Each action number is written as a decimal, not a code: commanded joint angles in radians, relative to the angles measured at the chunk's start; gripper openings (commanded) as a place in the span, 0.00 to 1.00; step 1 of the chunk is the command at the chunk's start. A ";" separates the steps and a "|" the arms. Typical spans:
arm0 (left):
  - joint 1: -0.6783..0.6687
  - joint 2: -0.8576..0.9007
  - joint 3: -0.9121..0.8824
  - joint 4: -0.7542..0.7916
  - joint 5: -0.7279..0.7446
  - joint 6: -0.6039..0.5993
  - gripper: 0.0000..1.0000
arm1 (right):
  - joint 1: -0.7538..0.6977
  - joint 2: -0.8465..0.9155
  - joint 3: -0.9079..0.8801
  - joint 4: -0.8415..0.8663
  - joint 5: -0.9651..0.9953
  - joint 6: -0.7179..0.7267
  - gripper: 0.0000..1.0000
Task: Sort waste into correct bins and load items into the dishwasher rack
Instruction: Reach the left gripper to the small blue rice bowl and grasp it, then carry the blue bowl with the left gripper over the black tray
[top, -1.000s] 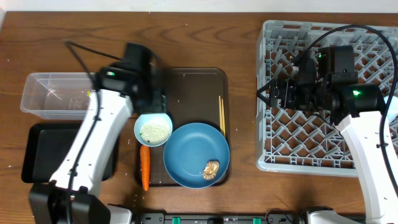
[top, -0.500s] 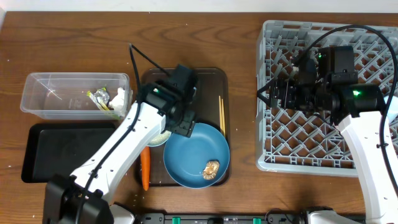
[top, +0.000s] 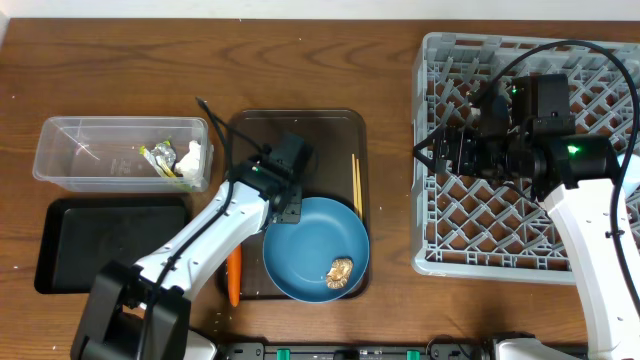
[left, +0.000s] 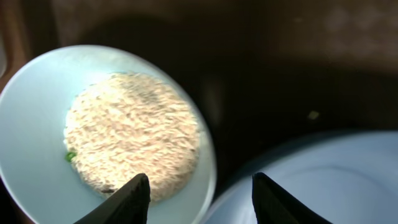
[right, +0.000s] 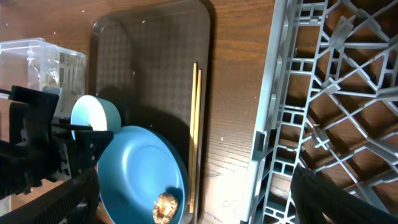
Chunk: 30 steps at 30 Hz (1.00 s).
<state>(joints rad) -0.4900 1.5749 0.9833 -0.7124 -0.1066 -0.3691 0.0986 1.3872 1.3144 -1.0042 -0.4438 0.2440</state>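
The small pale-blue bowl (left: 37, 124) holds a mound of white rice (left: 130, 130) and stands on the brown serving tray beside the big blue plate (top: 315, 250). My left gripper (left: 202, 200) is open and straddles the bowl's rim: one finger over the rice, the other over the plate. In the overhead view that gripper (top: 283, 205) hides the bowl. A brown scrap (top: 341, 270) lies on the plate. The carrot (top: 233, 275) lies at the tray's left edge and the chopsticks (top: 355, 185) at its right. My right gripper (top: 430, 155) hangs open and empty over the grey rack (top: 530, 240).
The clear tub (top: 90, 150) at the left holds the crumpled wrapper (top: 178, 158). The black tray (top: 100, 240) lies in front of it. The brown serving tray (top: 300, 130) lies between the bins and the rack. The rack's left wall (right: 267, 124) is close to the chopsticks (right: 194, 124).
My left arm swung from over the clear tub to the bowl and came down onto its rim, its jaws narrowing. The right arm has not moved.
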 joint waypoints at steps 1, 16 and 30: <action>0.003 0.006 -0.002 0.028 -0.066 -0.061 0.53 | 0.021 0.000 0.010 0.008 0.006 -0.013 0.91; 0.003 0.117 -0.033 0.174 -0.040 -0.104 0.38 | 0.021 0.000 0.010 0.003 0.006 -0.014 0.91; 0.003 0.108 0.019 0.142 -0.040 -0.085 0.06 | 0.021 0.000 0.010 -0.003 0.021 -0.014 0.91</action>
<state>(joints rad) -0.4881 1.7069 0.9665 -0.5430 -0.1417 -0.4706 0.0986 1.3872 1.3144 -1.0058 -0.4355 0.2440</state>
